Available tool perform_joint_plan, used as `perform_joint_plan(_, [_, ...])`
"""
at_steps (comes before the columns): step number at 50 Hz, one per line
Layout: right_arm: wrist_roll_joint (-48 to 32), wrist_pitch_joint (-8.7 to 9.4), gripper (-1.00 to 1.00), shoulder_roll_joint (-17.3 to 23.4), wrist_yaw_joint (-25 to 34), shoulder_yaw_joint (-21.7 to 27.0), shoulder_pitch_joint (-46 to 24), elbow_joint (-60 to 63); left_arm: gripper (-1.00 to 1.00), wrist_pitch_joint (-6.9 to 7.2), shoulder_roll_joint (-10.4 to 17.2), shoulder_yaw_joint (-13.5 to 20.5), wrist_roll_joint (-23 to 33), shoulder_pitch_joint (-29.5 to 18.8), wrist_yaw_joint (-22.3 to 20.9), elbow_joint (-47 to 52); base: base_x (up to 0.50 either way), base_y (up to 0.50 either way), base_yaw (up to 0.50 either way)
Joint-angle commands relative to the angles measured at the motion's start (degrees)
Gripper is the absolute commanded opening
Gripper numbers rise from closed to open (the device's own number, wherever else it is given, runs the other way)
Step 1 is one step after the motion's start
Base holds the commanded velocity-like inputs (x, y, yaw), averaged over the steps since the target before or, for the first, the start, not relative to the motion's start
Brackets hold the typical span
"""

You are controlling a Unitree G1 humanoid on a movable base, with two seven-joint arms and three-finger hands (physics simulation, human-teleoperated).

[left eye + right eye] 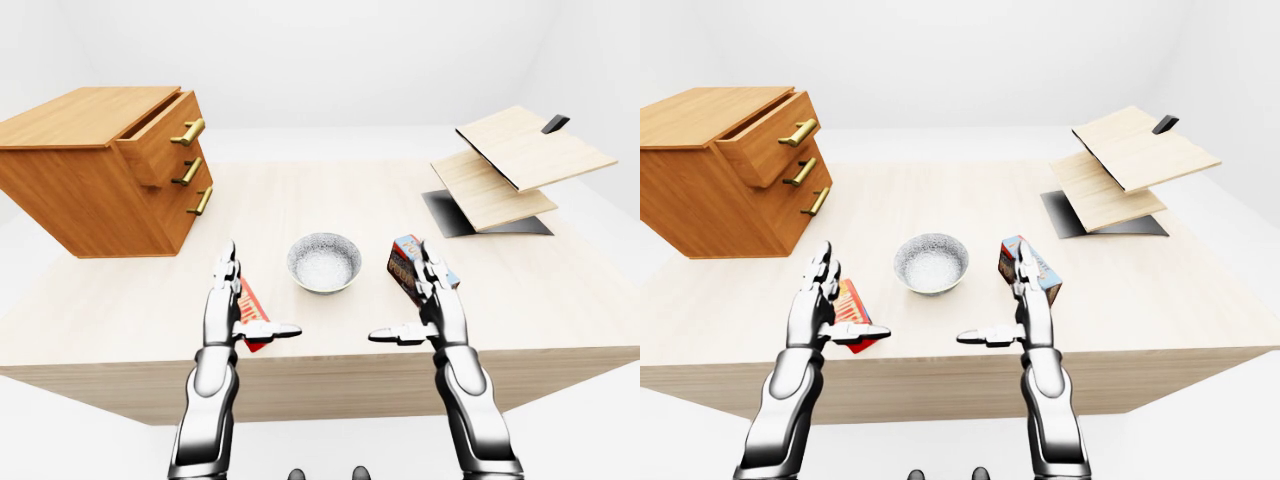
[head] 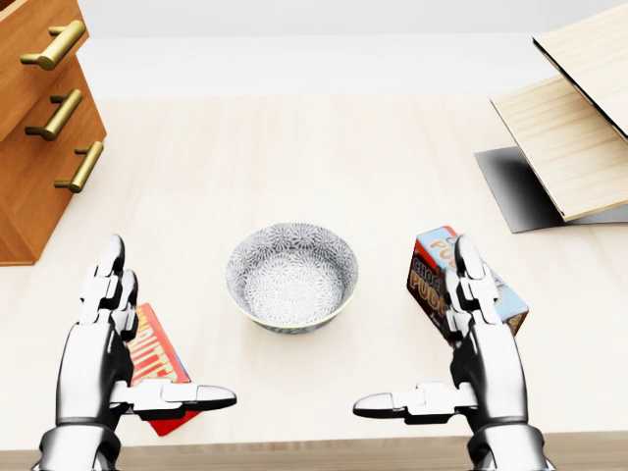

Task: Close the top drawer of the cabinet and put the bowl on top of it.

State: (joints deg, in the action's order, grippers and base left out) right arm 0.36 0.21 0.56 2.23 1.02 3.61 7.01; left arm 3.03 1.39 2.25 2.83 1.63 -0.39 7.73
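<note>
A: What are the hands doing?
B: Both hang low over the table's (image 2: pixel 324 157) near edge. The left hand (image 2: pixel 108 339) has its fingers straight and its thumb stuck out toward the right hand (image 2: pixel 476 343), which mirrors it. Both are spread and hold nothing.

A: What lies nearest them?
B: A red packet (image 2: pixel 157 365) lies flat under the left hand, partly hidden by it. A box (image 2: pixel 432 270) sits just beyond the right hand, tilted; its far end shows past the fingers.

A: And the bowl?
B: The bowl (image 2: pixel 292 277) stands upright between the two hands, a little beyond the fingertips, touching neither.

A: The cabinet?
B: The cabinet (image 1: pixel 75 165) is well beyond the left hand, up and to its left. Its top drawer (image 1: pixel 165 135) sticks out, open; the two below sit flush.

A: Anything past the right hand?
B: Light boards (image 1: pixel 520 160) over a dark plate (image 1: pixel 450 215), well beyond and to its right.
</note>
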Motion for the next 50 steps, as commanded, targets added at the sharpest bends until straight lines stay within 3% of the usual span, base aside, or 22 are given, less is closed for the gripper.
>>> perform_joint_plan(1, [2.46,4.79,1.00,-0.13,0.83,1.37,5.15,17.92,1.00,1.97,-0.65,-0.28,3.48,2.54,0.95,14.49,0.00,0.00,0.00])
perform_joint_plan(7, [3.67,4.79,1.00,-0.70,2.45,1.46,9.59,24.47,1.00,1.97,-1.42,-2.91,5.81,8.80,0.83,24.66,0.00,0.00,0.00])
perform_joint_plan(24, [3.89,4.73,1.00,-1.03,2.95,1.58,10.64,25.99,1.00,1.97,-1.44,-2.91,5.83,8.84,0.83,24.73,0.00,0.00,0.00])
perform_joint_plan(25, [7.18,4.10,1.00,-1.24,4.99,2.11,16.66,34.55,1.00,1.97,-1.57,-6.25,7.63,17.93,0.38,37.86,0.00,0.00,0.00])
perform_joint_plan(26, [7.31,4.11,1.00,-1.47,5.35,2.29,17.01,35.06,1.00,1.97,-1.37,-6.56,7.66,18.53,0.55,38.61,0.00,0.00,0.00])
perform_joint_plan(50, [7.05,4.22,1.00,-2.19,6.12,2.61,17.01,35.14,1.00,1.97,-0.89,-6.62,7.77,18.82,1.37,39.23,0.00,0.00,0.00])
